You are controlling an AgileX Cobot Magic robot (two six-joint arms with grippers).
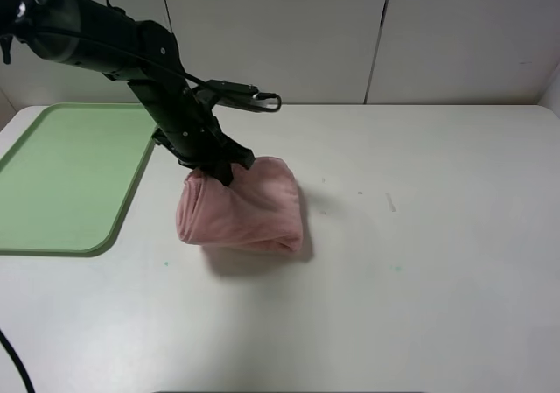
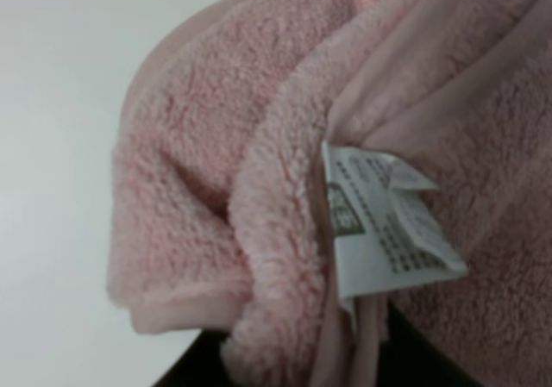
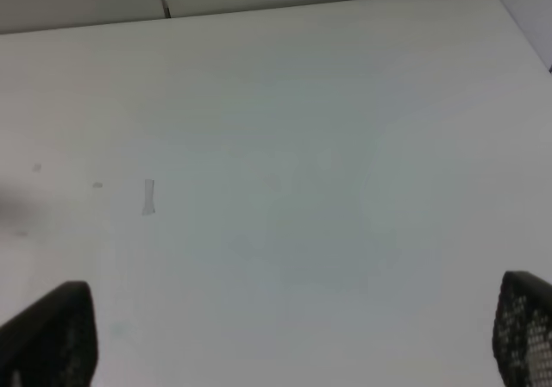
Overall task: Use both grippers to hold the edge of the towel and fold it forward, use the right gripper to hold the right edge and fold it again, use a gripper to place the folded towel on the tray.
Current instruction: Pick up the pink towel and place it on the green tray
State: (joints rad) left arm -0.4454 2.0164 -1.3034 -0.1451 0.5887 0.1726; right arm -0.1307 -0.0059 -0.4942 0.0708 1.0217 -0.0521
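The left gripper (image 1: 213, 167) is low over the white table (image 1: 420, 262), its jaws drawn nearly together on the top back corner of the towel (image 1: 249, 209). The pinch bunches the pink terry into a peak right under the black arm-end — the cloth is clearly caught there, not merely touched. From that peak the folded towel hangs and slumps forward in a rounded bundle, its lower part hanging a little above the table just to the right of the tray (image 1: 61, 183). Towel and tray are close but apart; a strip of bare table shows between the towel's left fold and the tray's right rim.

In the left wrist view the towel (image 2: 216, 197) fills almost everything: thick folds, a strip of the stitched hem (image 2: 185, 309), and a white printed label (image 2: 388, 223) sticking out between two layers.

The right gripper (image 3: 285, 352) is out of the overhead picture. Its own camera shows the two dark fingertips (image 3: 52, 335) far apart at the corners — jaws spread wide, holding nothing, only bare table beneath.
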